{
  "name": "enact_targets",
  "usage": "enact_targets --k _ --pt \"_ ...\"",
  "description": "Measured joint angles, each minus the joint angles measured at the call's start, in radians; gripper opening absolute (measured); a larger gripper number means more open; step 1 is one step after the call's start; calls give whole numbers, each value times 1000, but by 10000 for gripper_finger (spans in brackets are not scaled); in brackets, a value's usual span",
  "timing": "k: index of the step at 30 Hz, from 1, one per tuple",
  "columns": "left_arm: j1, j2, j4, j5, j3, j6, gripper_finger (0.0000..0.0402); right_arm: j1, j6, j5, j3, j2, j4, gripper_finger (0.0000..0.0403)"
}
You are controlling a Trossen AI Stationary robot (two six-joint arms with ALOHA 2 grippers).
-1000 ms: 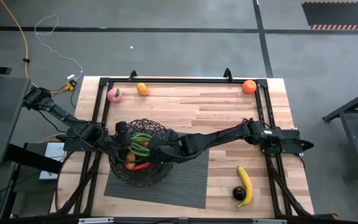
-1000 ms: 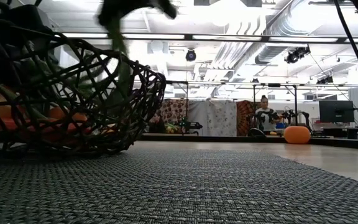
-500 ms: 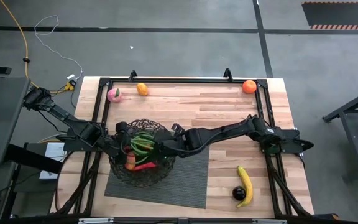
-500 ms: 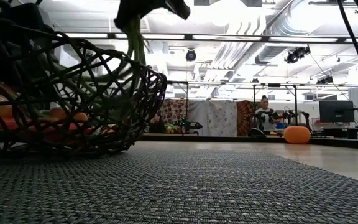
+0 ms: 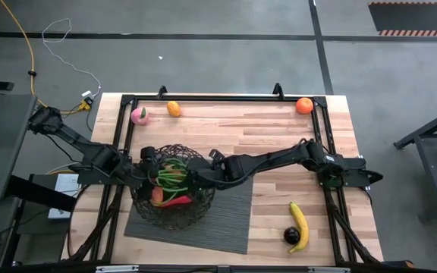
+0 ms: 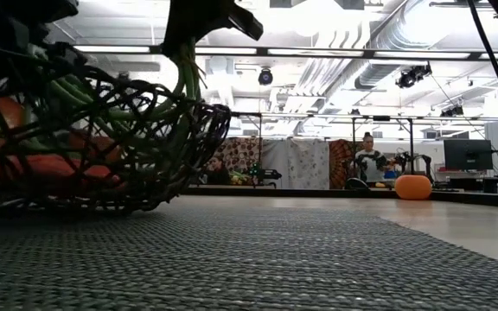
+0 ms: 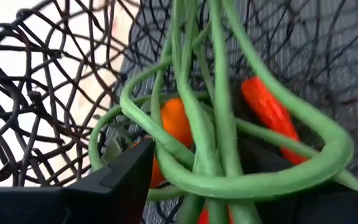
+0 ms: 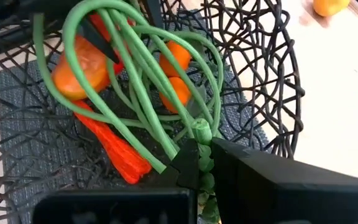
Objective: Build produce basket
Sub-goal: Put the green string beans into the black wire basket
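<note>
The basket (image 5: 174,224), a black wire-mesh bowl, stands on the dark ribbed mat (image 5: 226,220) at the table's near left. In it lie a red pepper (image 5: 177,202), orange pieces (image 5: 158,196) and a bundle of long green beans (image 5: 171,173). My right gripper (image 5: 193,180) reaches in over the right rim, shut on the beans. My left gripper (image 5: 152,162) reaches in at the far-left rim, with the beans' looped end (image 7: 216,112) between its fingers. In the low view the beans hang from my right gripper (image 6: 206,17) into the basket (image 6: 171,147). My left gripper has several bean strands (image 7: 197,180) between its two fingers (image 7: 126,177), near the bundle's looped end. It slants down from the table's left. The beans hide the touching faces. Whether a finger also touches the mesh cannot be told. My right gripper pinches the beans' gathered ends (image 8: 201,134) between its two fingers (image 8: 188,165). It slants down from the table's right. The strands run away from the fingers in slack loops (image 8: 135,74), draped over the pepper (image 8: 114,149) and orange pieces (image 8: 79,68).
A pink peach (image 5: 139,115) and an orange (image 5: 173,108) lie at the far left. Another orange (image 5: 303,105) lies at the far right. A banana (image 5: 299,224) and a dark round fruit (image 5: 291,236) lie at the near right. Bare wood shows mid-table.
My left gripper has risen a little. In the low view the basket's load stands higher than before, so its left side has tipped up while its right part stays on the mat. Basket and mat have slid slightly toward the table's left edge.
</note>
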Motion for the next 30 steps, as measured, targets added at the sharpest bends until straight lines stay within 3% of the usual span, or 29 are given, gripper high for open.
enact_targets --k 13,30 --pt "0 38 -24 -41 35 49 221 -10 0 -29 0 -8 0 2" --pt "1 289 77 -36 35 49 220 -34 18 -84 0 -9 12 2"
